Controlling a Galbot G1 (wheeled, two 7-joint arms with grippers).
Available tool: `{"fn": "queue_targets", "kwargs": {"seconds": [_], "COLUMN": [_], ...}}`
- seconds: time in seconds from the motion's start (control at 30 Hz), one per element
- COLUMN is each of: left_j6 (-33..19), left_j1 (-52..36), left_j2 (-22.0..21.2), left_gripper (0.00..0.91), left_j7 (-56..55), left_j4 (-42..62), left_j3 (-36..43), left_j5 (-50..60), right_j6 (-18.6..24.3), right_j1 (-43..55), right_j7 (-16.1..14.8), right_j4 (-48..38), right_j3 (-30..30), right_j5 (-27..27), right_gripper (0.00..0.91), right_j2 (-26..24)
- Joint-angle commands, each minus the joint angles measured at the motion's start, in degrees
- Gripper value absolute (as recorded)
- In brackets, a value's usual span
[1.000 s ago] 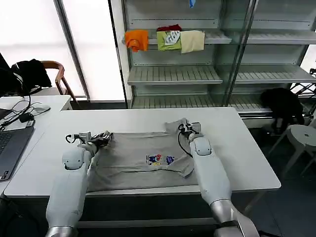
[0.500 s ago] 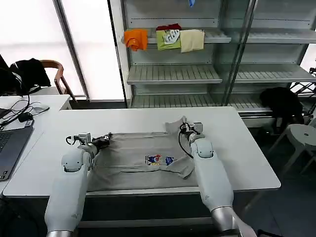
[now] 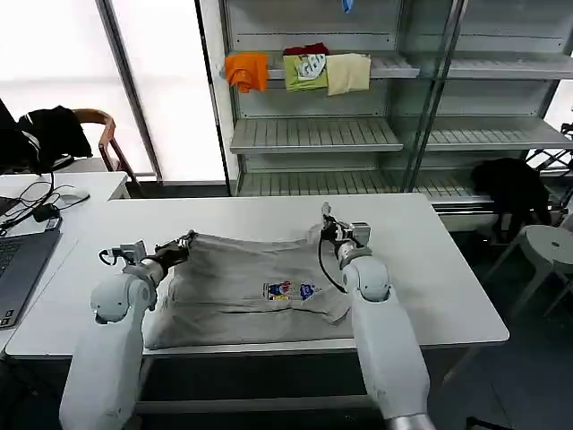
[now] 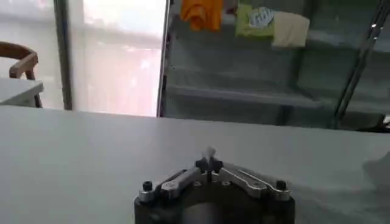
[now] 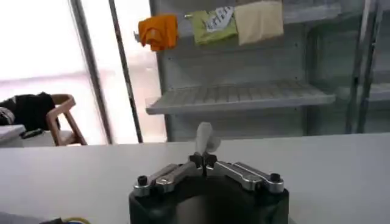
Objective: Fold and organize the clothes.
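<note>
Both hands, the left hand (image 3: 185, 241) and right hand (image 3: 326, 218), now pinch the shirt (image 3: 251, 291) and have lifted its far edge off the counter (image 3: 430, 269) to fold.

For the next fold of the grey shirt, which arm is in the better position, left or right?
Neither alone, probably: the left gripper and right gripper are each shut on a far corner of the shirt, lifted off the table, so both should pull together.
</note>
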Motion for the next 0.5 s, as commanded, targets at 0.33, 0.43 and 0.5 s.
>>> {"fn": "queue_targets", "kwargs": {"seconds": [0.33, 0.43, 0.5], "left_j6": [-0.09, -0.11, -0.12], "left_j1": [19.33, 20.7, 21.38], "left_j2": [1.47, 1.61, 1.72], "left_gripper": [0.01, 0.01, 0.01], "left_j7": [3.32, 4.09, 4.67], "left_j4": [-19.87, -20.54, -20.76], "left_j3": [-5.79, -6.47, -6.96], "left_j5": [-11.17, -11.42, -11.46], "right_j6": [-3.75, -3.85, -3.84], "right_j1": [-21.34, -23.59, -24.99], "right_j7": [-0.67, -0.9, -1.11], "right_j4": [24.01, 25.29, 26.44], "right_j3": [3.62, 5.29, 5.84], "right_j5": [1.98, 1.97, 1.99], "right_gripper": [0.0, 0.0, 0.0], "right_j2": [-6.66, -6.85, -7.14]}}
